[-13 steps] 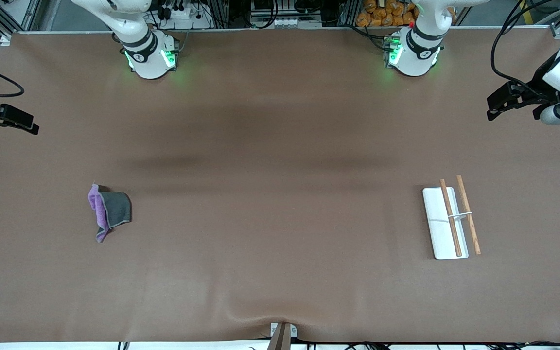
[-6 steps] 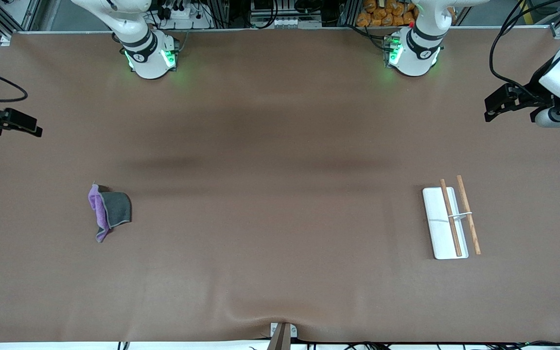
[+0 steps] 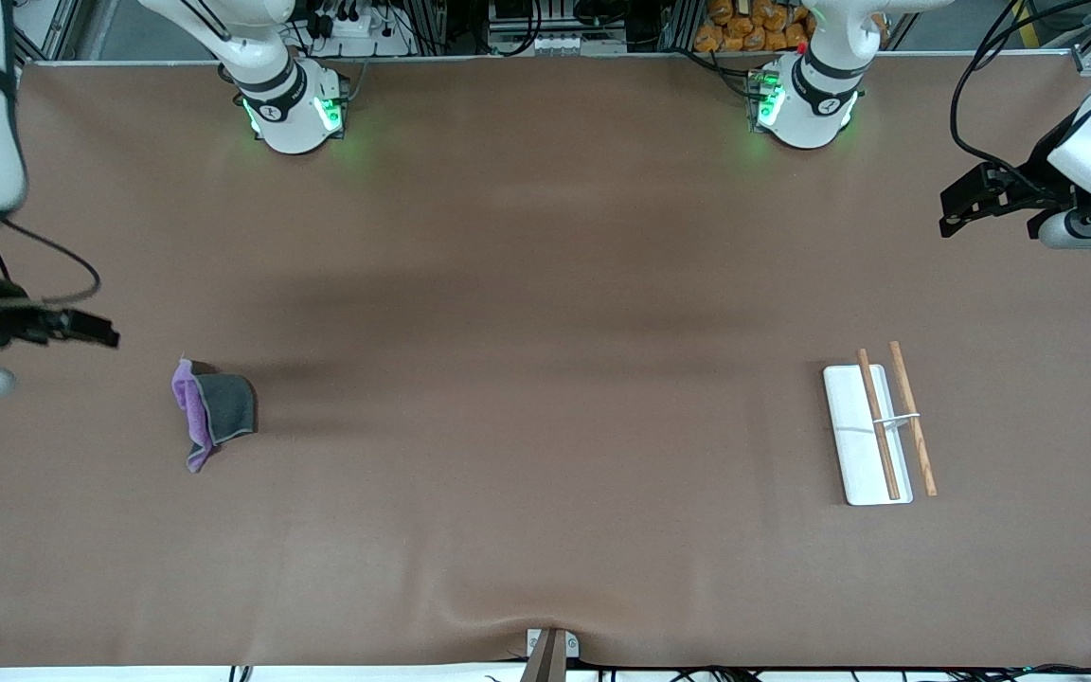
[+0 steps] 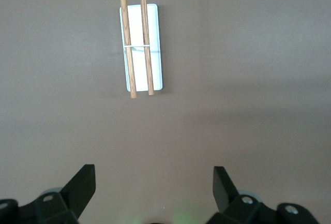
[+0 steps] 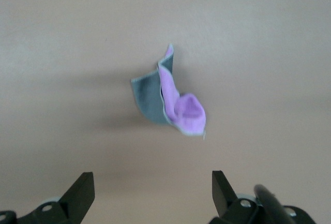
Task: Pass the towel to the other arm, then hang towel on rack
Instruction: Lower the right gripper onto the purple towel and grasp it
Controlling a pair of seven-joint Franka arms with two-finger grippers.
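The towel (image 3: pixel 214 412) lies crumpled on the brown table toward the right arm's end, purple and dark grey faces both showing. It also shows in the right wrist view (image 5: pixel 170 102). My right gripper (image 3: pixel 102 333) hangs open and empty over the table beside the towel, apart from it; its jaws stand wide (image 5: pixel 153 185). The rack (image 3: pixel 877 431), a white base plate with two wooden rods, lies flat toward the left arm's end and shows in the left wrist view (image 4: pixel 140 43). My left gripper (image 3: pixel 955 213) (image 4: pixel 153 182) is open and empty over the table's end, away from the rack.
The arms' bases (image 3: pixel 295 109) (image 3: pixel 806 104) stand along the table edge farthest from the front camera. A small metal bracket (image 3: pixel 550 649) sits at the table edge nearest the front camera. Cables and boxes lie past the bases' edge.
My right gripper has swung in over the table toward the towel, and its white forearm has come into view. My left gripper has shifted only slightly. Towel and rack have not moved.
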